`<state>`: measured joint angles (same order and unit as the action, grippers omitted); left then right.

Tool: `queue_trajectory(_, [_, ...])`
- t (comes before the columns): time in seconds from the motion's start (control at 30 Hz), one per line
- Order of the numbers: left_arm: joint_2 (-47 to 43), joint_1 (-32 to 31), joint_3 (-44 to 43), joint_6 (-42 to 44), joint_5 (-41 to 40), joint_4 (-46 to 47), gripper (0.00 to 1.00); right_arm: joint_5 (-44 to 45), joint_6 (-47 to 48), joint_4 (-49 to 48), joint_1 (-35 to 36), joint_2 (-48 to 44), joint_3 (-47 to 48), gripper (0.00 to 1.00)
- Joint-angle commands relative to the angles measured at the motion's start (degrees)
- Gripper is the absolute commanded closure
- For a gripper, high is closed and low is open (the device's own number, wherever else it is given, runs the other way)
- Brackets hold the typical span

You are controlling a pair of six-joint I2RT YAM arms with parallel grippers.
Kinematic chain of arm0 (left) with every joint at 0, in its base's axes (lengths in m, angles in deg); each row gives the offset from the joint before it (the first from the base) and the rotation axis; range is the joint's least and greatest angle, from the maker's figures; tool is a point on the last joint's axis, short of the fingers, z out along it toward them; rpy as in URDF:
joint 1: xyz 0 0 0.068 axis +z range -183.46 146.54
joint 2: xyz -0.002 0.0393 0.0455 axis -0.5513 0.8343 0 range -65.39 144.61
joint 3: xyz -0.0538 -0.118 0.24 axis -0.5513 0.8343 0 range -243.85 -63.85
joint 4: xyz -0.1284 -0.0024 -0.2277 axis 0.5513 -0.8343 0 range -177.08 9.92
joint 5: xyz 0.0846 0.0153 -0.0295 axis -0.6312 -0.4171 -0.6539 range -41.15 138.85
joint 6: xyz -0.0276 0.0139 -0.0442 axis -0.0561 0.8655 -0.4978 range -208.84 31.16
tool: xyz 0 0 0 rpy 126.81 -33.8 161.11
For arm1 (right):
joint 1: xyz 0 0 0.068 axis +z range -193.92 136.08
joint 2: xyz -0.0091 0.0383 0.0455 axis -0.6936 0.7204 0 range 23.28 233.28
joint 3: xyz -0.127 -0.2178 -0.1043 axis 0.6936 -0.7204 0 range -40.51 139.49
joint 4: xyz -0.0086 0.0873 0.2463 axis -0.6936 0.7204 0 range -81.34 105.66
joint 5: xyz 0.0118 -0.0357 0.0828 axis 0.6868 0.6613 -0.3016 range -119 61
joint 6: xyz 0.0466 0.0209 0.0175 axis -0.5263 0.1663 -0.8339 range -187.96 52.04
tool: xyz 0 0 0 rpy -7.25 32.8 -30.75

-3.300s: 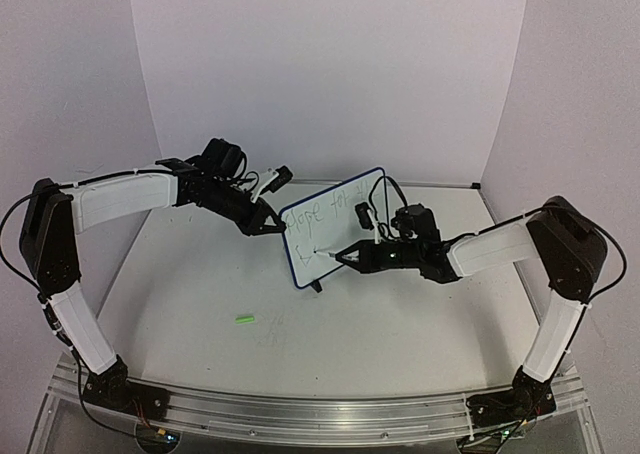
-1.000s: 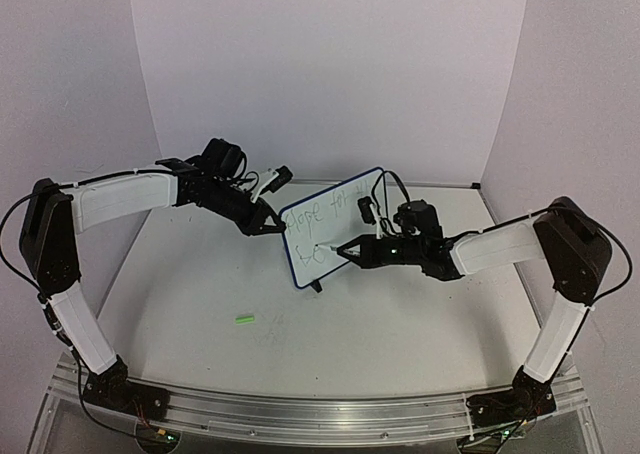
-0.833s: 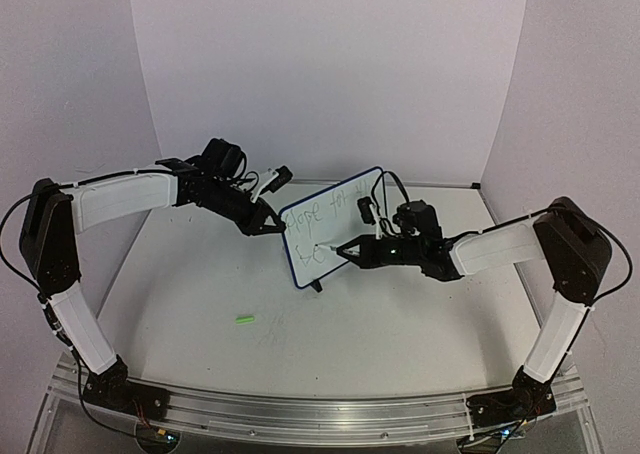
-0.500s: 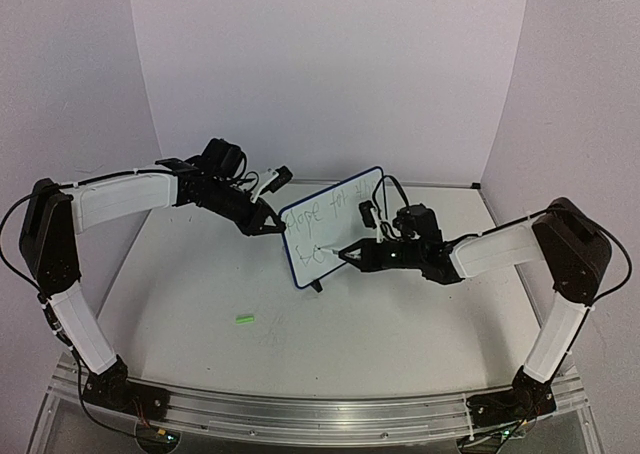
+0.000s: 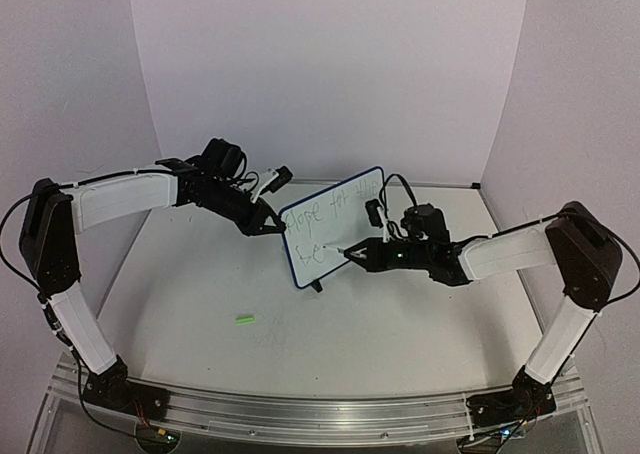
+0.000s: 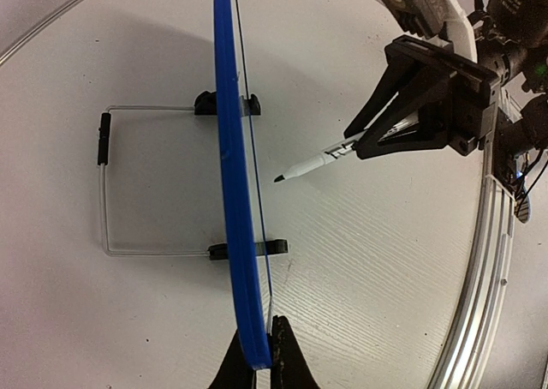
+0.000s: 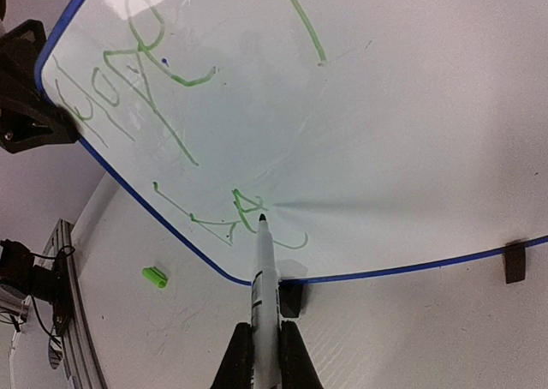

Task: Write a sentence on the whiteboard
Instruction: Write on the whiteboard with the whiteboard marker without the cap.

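Mid-table, toward 12 o'clock, the whiteboard (image 5: 335, 214) stands tilted on its wire stand (image 6: 103, 192). L gripper (image 5: 274, 227) at its 9 o'clock edge, fingers (image 6: 287, 368) pinched on the blue rim. R gripper (image 5: 352, 255) at 4 o'clock, clamped on a marker (image 7: 261, 269), tip just off the board by the green writing (image 7: 248, 213), lower left. Green cap (image 5: 244, 319) lies at 7 o'clock, well apart.

White table (image 5: 350, 334) — whiteboard (image 5: 315, 229), green cap (image 5: 244, 319)
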<state>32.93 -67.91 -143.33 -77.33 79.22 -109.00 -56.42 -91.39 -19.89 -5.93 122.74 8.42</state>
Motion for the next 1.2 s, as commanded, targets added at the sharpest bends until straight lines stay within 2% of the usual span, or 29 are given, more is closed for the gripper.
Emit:
queue_trajectory(0.0, [-0.33, -0.64, -0.32, 0.84, -0.29, -3.76, 1.00, 0.84, 0.55, -0.56, -0.26, -2.86, -0.44, 1.00])
queue_trajectory(0.33, [-0.46, -0.72, -0.27, 0.93, -0.42, -3.83, 1.00, -0.38, -0.28, -1.66, -0.90, 0.78, 2.54, 1.00])
queue_trajectory(1.17, [-0.33, -0.70, -0.32, 0.97, -0.39, -3.76, 1.00, -1.13, -0.73, -2.18, -2.53, 2.91, 4.04, 1.00])
